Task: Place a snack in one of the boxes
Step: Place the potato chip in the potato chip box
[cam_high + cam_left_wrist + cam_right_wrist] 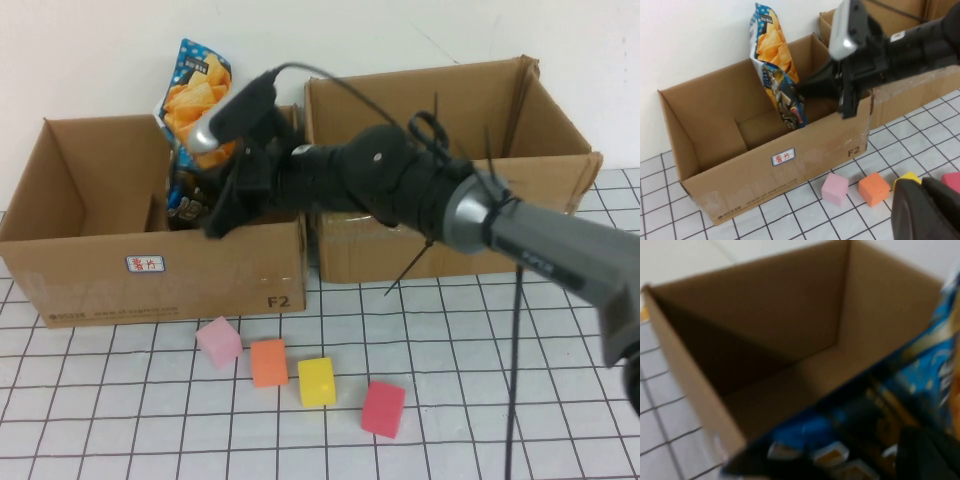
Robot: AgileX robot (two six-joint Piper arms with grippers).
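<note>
The snack, a blue and orange chip bag point(195, 85), stands tilted in the left cardboard box point(60, 215), its top sticking out above the rim. My right gripper point(801, 90) reaches over that box's right end from the right side. It is shut, with its tips pinching the bag's point(771, 55) edge low down. In the right wrist view the bag point(920, 390) fills the near side above the box floor point(790, 385). My left gripper point(921, 180) hovers shut and holding nothing high up, short of the coloured blocks on the table. It is out of the high view.
A second, bigger cardboard box point(540, 120) stands to the right of the first. In front of the boxes lie a pink block point(218, 341), an orange block point(268, 362), a yellow block point(317, 381) and a red block point(383, 407) on the gridded table.
</note>
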